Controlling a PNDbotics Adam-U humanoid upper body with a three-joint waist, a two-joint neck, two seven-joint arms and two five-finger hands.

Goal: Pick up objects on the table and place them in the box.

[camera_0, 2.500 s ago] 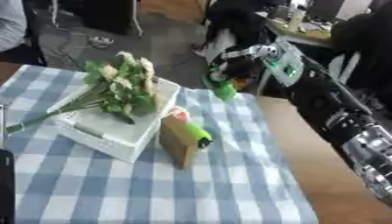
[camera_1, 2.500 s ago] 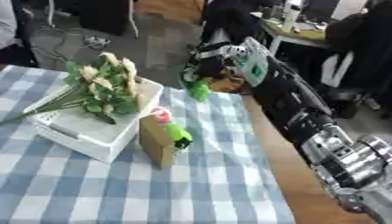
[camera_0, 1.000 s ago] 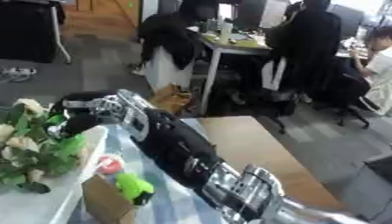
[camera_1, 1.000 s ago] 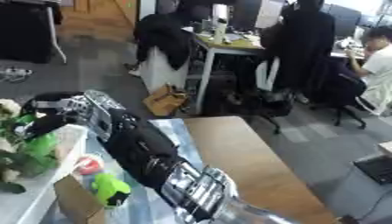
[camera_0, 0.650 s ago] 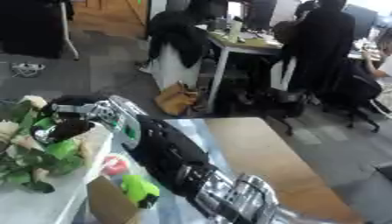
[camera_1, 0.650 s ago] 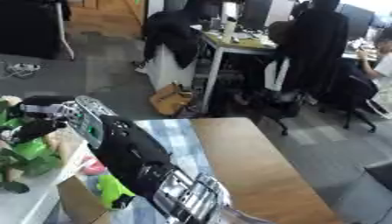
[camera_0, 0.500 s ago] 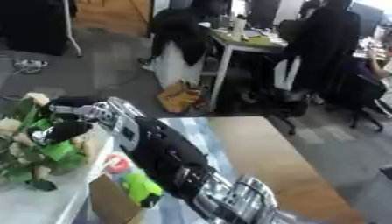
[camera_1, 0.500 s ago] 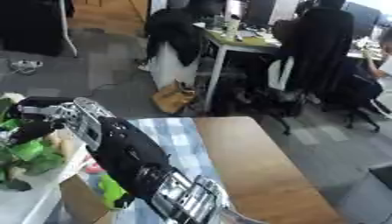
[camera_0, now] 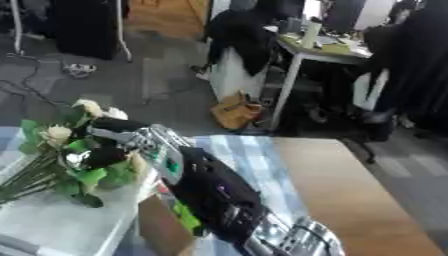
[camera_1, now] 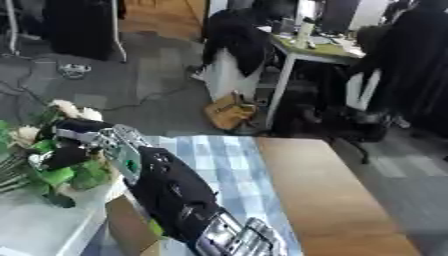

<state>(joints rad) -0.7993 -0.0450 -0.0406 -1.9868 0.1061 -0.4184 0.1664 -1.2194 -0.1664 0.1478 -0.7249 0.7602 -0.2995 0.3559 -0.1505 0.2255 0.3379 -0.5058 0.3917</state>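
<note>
My right arm reaches from the lower right up to the left, over the white box. Its hand hangs just above the bunch of white flowers and green leaves lying in that box. The fingers are curled, and a small green object shows among them, hard to separate from the leaves. A brown carton with a pink thing beside it stands against the box's right side, and a bright green thing lies to the carton's right, half hidden by my forearm. My left hand shows in neither view.
The blue-and-white checked cloth covers the table's left part; bare wood runs along its right. Beyond the far edge are a brown bag on the floor, a desk and office chairs.
The camera has swung, so the whole picture shifted. My right hand went from above the table's far edge, carrying the green object, leftward to over the flowers in the box, sinking slightly.
</note>
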